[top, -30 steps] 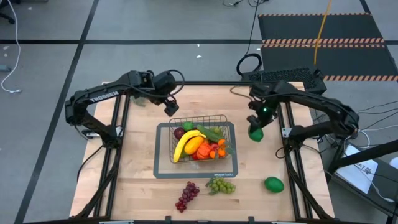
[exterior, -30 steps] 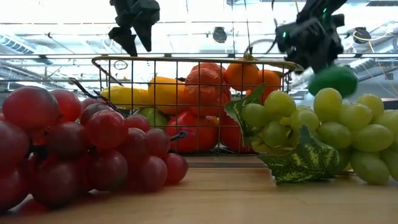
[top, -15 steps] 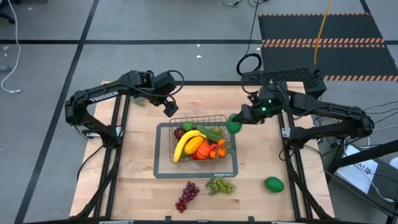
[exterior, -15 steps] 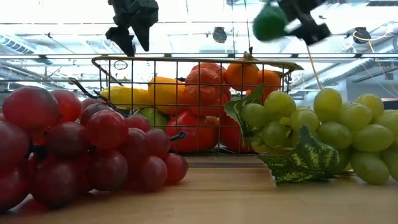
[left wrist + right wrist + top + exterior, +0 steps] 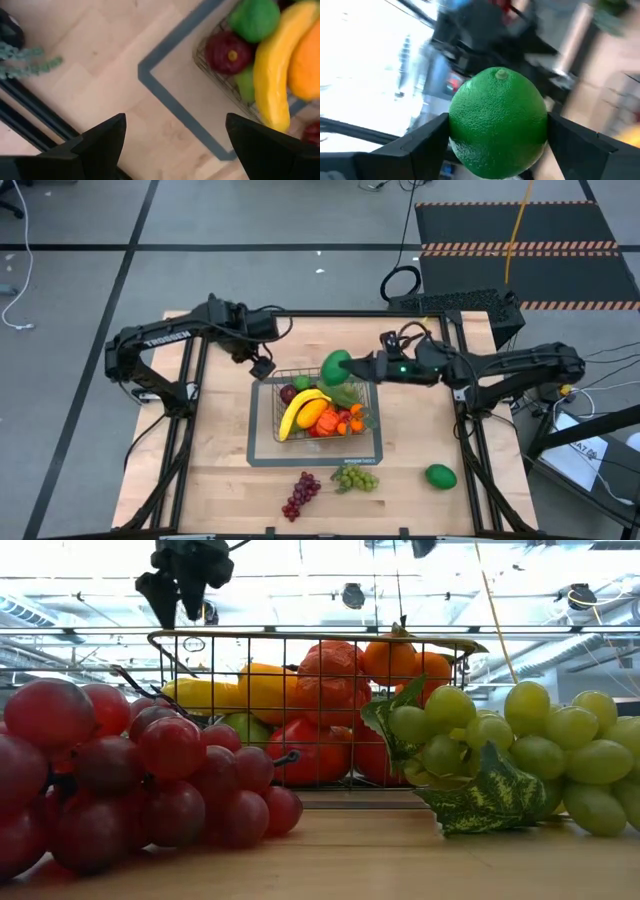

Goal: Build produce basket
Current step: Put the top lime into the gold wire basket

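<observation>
The wire basket (image 5: 362, 370) stands on its dark grey base (image 5: 262, 450) at the table's middle. It holds a banana (image 5: 300, 408), red apples, oranges and green pieces. My right gripper (image 5: 348, 367) is shut on a green ball (image 5: 334, 366) above the basket's far side. My left gripper (image 5: 262, 366) hangs open over the basket's far left corner, pointing down at bare table (image 5: 125, 75). Red grapes (image 5: 301, 494), green grapes (image 5: 355, 478) and another green ball (image 5: 440, 476) lie on the table near the front. My right gripper pinches the green ball by two opposite sides (image 5: 459, 125) between its two fingers (image 5: 422, 145). The fingers lie level and come from the table's right side. The ball is lifted clear, above the basket, its stem dimple (image 5: 501, 75) on the side toward the gripper.
In the low view the two grape bunches (image 5: 130, 770) (image 5: 510, 740) lie in front of the basket (image 5: 310, 640). A keyboard (image 5: 455, 302) and cables sit at the table's far right. Bare wood lies left of the base and at the front left.
My right gripper has carried the green ball up from the table's right part and toward the left, to above the basket. It has tipped from pointing down to level. My left gripper has shifted a little toward the table's left edge and tipped further down.
</observation>
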{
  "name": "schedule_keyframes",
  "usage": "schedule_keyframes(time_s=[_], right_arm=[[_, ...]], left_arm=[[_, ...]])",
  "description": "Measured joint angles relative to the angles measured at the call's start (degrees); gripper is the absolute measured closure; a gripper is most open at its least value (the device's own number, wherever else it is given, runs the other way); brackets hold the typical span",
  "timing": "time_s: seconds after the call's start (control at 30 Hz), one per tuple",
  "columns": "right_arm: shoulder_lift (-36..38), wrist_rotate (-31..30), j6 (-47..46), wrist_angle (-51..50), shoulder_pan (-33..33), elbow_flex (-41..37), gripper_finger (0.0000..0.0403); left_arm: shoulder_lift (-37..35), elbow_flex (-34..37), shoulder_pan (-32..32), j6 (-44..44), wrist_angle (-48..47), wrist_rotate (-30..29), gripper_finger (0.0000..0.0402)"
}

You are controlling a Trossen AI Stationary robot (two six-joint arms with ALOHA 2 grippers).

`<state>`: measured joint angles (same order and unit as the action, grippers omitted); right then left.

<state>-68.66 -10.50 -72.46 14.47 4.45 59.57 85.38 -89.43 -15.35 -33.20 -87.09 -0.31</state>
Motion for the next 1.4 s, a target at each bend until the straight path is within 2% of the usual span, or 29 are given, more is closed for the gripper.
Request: schedule_keyframes(time_s=[0.1, 0.2, 0.77, 0.87, 1.03, 1.23, 1.4], right_arm=[[-1.9, -2.1, 3.1, 8.3, 1.1, 0.1, 0.0101], [-3.1, -3.4, 6.5, 9.6, 2.2, 2.6, 0.0101], [-4.3, -3.0, 33.9, -9.2, 3.5, 26.7, 0.0101], [-3.1, -1.9, 38.9, -10.5, 2.9, 28.0, 0.0101], [0.7, 4.6, 43.0, -12.9, 0.7, 28.2, 0.0101], [6.1, 4.6, 46.2, -22.0, -0.7, 28.2, 0.0101], [9.4, 4.6, 51.7, -25.3, -0.7, 28.2, 0.0101]], left_arm=[[0.0, 0.0, 1.7, -0.8, 0.0, 0.5, 0.0062], [0.0, 0.0, 3.2, -1.5, 0.3, 0.5, 0.0062], [0.0, 0.0, 9.6, -8.9, 8.6, 0.5, 0.0062], [0.0, 0.0, 10.3, -10.7, 9.8, 0.5, 0.0062], [0.0, 0.0, 11.7, -16.2, 11.7, 0.5, 0.0062], [0.0, 0.0, 12.5, -22.2, 17.1, 0.3, 0.0062], [0.0, 0.0, 12.6, -25.3, 22.9, 0.8, 0.0062]])
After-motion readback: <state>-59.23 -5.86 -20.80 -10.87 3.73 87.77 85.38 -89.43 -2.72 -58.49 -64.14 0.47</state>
